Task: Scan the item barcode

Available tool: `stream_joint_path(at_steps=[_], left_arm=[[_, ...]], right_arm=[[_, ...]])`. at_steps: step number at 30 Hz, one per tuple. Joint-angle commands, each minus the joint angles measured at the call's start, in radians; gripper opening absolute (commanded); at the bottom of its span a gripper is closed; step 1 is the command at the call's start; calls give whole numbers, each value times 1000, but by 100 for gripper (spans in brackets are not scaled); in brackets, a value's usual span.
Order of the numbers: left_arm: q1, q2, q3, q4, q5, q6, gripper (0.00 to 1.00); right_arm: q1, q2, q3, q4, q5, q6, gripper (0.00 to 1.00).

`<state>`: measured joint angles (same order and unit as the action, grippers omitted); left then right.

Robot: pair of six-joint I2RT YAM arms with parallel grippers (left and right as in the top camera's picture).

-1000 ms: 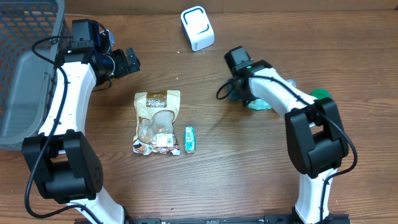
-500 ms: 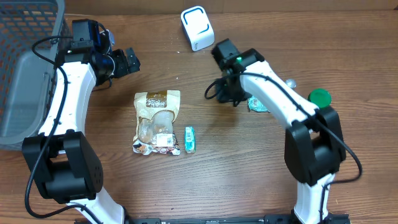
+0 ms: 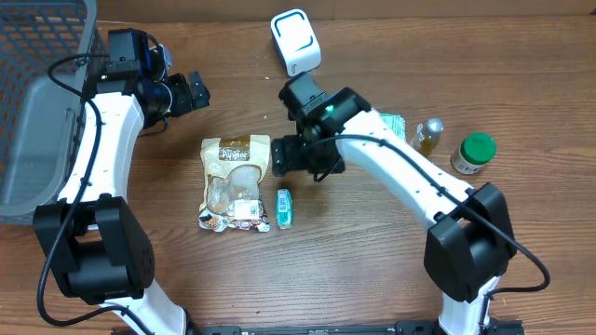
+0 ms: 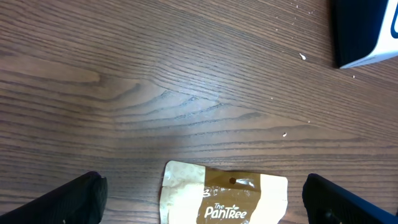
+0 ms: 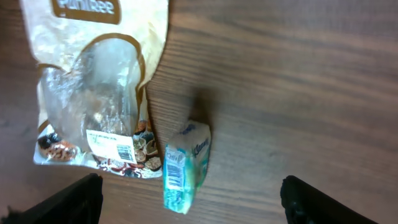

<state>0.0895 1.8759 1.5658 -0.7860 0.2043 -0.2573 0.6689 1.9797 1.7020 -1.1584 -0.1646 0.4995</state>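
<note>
The white barcode scanner [image 3: 296, 42] with a blue outline stands at the back centre; its dark edge shows at the top right of the left wrist view [image 4: 367, 31]. A tan snack pouch [image 3: 235, 181] lies flat mid-table, with a small teal tissue pack [image 3: 285, 207] just to its right. My right gripper [image 3: 296, 158] hovers open above the two; in its wrist view the tissue pack [image 5: 185, 165] lies between the spread fingers, barcode up, and the pouch [image 5: 99, 93] is at the left. My left gripper [image 3: 196, 91] hangs open beyond the pouch's top edge [image 4: 227, 199], holding nothing.
A grey mesh basket [image 3: 37, 112] fills the far left. A green packet [image 3: 395, 123], a small bottle [image 3: 428, 135] and a green-lidded jar [image 3: 473, 154] stand at the right, behind my right arm.
My right arm has swung left, away from the green packet, to above the pouch and tissue pack, and its jaws have opened wide. The left arm has stayed still.
</note>
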Motion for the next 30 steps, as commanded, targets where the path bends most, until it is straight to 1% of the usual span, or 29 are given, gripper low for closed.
stream_joint_path(at_steps=[1, 4, 9, 11, 15, 18, 22, 30], left_arm=[[0, -5, 8, 0, -5, 11, 99], [0, -5, 8, 0, -5, 11, 100], [0, -5, 8, 0, -5, 11, 100], [0, -5, 8, 0, -5, 11, 100], [0, -5, 8, 0, -5, 11, 100], [0, -4, 8, 0, -5, 11, 100], [0, -5, 8, 0, -5, 11, 100], [0, -5, 8, 0, -5, 11, 100]], right_arm=[[56, 4, -23, 1, 98, 158, 87], [103, 15, -38, 13, 131, 167, 87], [175, 34, -87, 61, 142, 167, 80], [196, 35, -114, 88, 142, 167, 76], [216, 35, -163, 131, 146, 167, 72], [216, 35, -187, 160, 154, 169, 70], [215, 35, -215, 195, 191, 238, 71], [216, 36, -223, 215, 220, 238, 70]])
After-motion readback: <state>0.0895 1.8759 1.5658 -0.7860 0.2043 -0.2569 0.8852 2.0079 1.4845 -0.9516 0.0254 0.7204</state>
